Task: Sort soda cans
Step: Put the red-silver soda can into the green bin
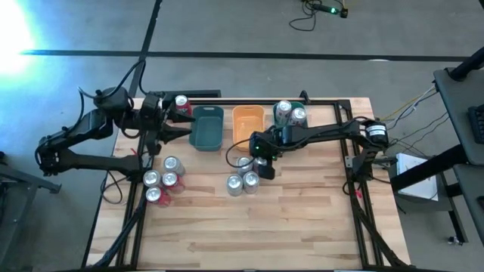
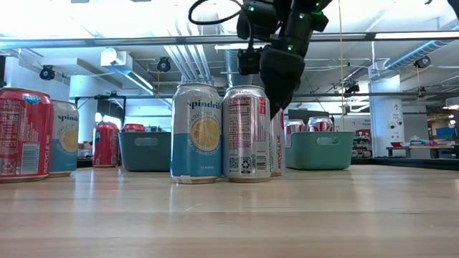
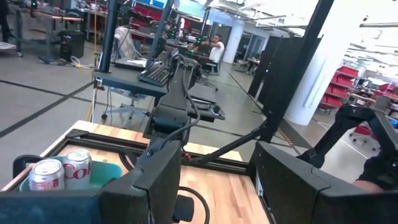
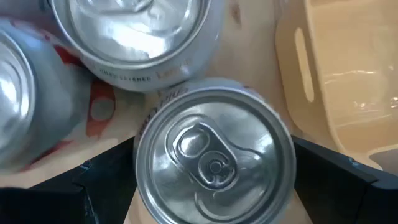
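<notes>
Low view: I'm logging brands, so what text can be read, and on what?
"spindrift": pale blue can at centre.
"spindr", cut off: pale can at left.
Fine print on the silver can and red can: too small to read.

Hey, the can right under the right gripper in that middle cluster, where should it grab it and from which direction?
Grip the upright can across its round side wall just below the rim, coming straight down from above. The right gripper already straddles it, jaws open. Neighbouring cans crowd one side, so keep the fingers on the clear flanks.
</notes>
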